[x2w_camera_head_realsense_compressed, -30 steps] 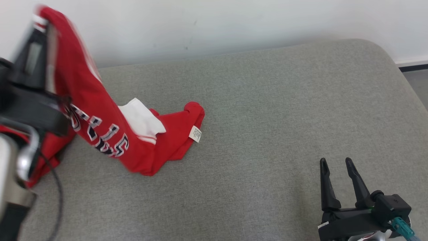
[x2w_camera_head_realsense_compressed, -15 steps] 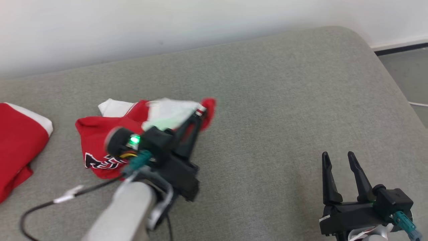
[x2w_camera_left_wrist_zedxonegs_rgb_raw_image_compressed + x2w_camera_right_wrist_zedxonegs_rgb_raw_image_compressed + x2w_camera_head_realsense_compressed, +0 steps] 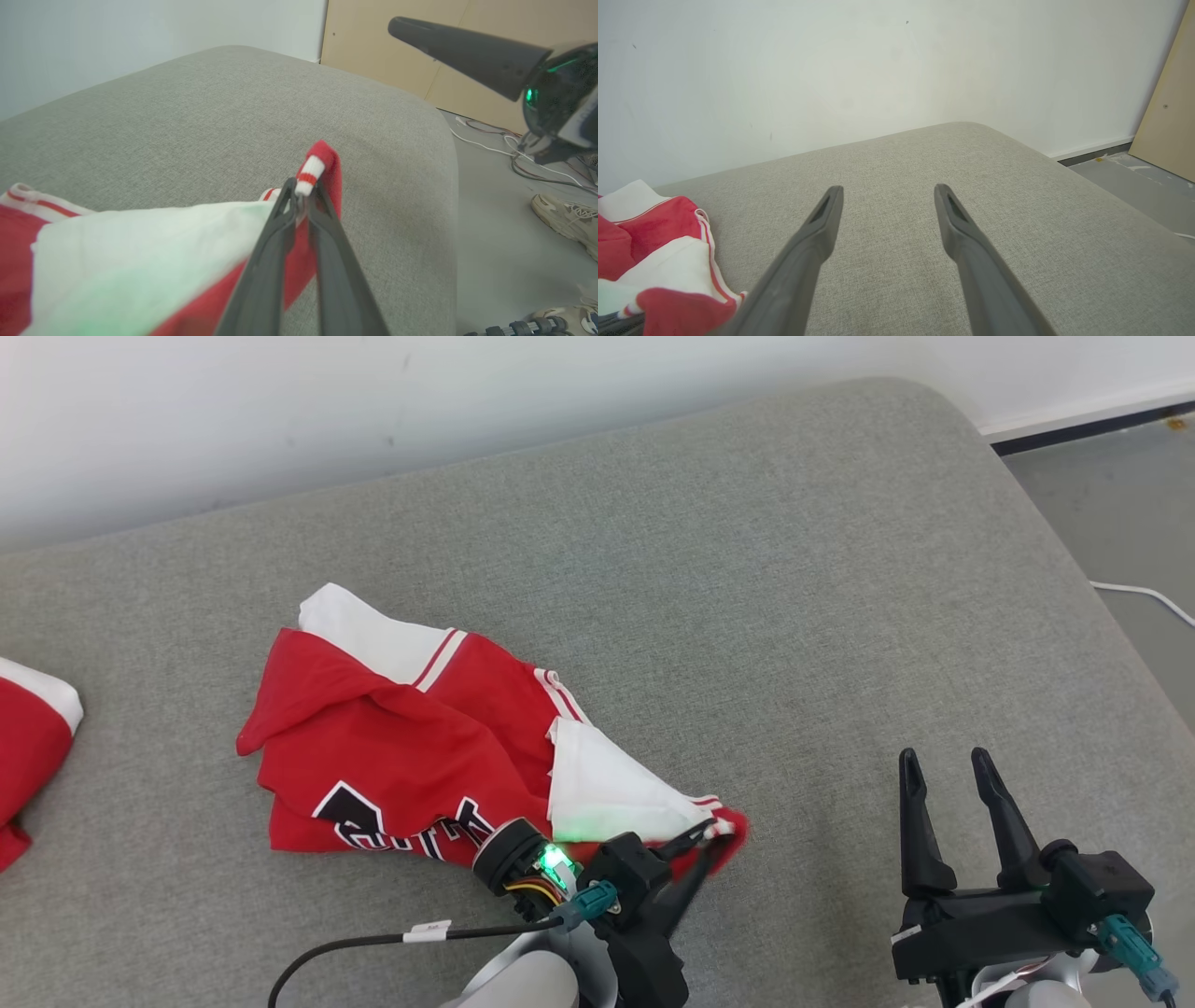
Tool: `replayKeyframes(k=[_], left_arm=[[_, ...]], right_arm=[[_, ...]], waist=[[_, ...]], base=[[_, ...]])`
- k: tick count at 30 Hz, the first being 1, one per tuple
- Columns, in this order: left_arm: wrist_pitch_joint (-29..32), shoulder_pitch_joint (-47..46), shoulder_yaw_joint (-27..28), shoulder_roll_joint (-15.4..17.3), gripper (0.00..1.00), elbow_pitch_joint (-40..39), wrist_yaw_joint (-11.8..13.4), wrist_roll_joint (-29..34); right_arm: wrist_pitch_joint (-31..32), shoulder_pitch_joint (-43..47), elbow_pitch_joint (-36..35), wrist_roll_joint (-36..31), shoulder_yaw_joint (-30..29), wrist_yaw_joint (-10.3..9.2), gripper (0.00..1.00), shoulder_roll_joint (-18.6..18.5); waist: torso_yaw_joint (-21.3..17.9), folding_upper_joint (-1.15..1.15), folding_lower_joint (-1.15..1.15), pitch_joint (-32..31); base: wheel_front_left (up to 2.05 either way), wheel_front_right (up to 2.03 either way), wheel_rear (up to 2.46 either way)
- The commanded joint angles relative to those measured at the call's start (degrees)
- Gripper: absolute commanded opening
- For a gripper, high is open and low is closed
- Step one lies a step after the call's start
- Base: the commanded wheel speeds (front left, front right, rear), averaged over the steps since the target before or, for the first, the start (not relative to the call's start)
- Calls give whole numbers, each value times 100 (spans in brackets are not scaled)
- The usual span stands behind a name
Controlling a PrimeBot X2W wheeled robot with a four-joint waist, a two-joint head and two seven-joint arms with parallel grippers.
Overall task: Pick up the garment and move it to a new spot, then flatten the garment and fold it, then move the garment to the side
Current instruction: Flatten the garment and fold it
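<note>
The garment (image 3: 401, 747) is a red jersey with white panels and dark lettering, lying crumpled on the grey cushion (image 3: 747, 569) left of centre. My left gripper (image 3: 714, 835) sits low at the garment's right corner. In the left wrist view its fingertips (image 3: 301, 189) are shut on a red-and-white striped hem of the garment (image 3: 140, 252), which trails back to the left. My right gripper (image 3: 941, 761) stands open at the lower right, apart from the cloth, with nothing between its fingers (image 3: 888, 191). The garment's edge (image 3: 658, 224) shows at the right wrist view's lower left.
A second red and white cloth (image 3: 28, 747) lies at the left edge. A white wall runs behind the cushion. Off the rounded right edge are grey floor (image 3: 1120, 504), a white cable (image 3: 1139, 597) and a shoe (image 3: 565, 221). My right gripper's finger (image 3: 467, 46) crosses the left wrist view.
The head camera has shifted. My left gripper has carried the garment from high at the left down to the cushion's middle, where it now lies. My right gripper has stayed open and still.
</note>
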Motion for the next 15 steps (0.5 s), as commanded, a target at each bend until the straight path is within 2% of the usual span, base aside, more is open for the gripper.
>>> replayKeyframes(k=[1,7,12,15], left_arm=[[-77,-101,-56,-15,100,51,-21,-79],[-292,-348,-252,-13,100,41,125,-484],[-401,-477,28,9,100,68,349,-592],[-437,-466,402,270,100,-58,533,-607]], right_arm=[[-3,-72,6,-50,-13,-12,100,2],[-3,52,18,-121,-109,-12,100,3],[-3,169,4,-173,-136,-12,100,4],[-4,216,-9,-201,-161,-12,100,1]], waist=[[24,0,-1,-21],[251,0,-1,-221],[481,0,-1,-383],[674,0,-1,-488]], base=[[0,0,0],[0,0,0],[0,0,0],[0,0,0]])
